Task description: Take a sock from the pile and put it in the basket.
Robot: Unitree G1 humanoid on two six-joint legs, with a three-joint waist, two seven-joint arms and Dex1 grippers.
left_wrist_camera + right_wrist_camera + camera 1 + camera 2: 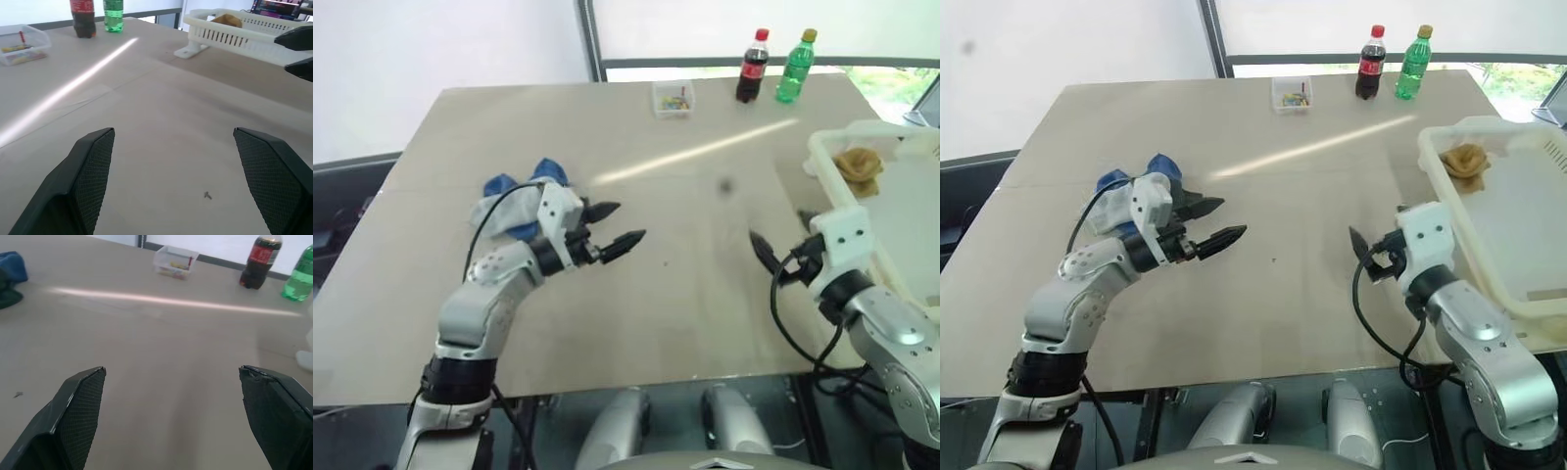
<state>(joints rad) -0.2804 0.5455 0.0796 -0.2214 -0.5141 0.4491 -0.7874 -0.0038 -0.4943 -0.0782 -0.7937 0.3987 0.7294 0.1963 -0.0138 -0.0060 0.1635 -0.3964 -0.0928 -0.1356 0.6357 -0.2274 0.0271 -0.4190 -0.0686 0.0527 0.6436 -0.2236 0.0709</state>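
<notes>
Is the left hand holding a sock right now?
No. The left hand is open, with bare table between its fingers, and the pile lies behind it.

The two eye views look from the robot's head, forward and down over the whole desk, from high and fairly far; both take in the same scene, the right eye shifted a little sideways. The left wrist view sits low and close over the desk, looking along its own fingers toward the basket and the bottles. The right wrist view, equally low, looks between its fingers toward the clear box. Both wrist views share the bottles and the streak of light on the desk.
</notes>
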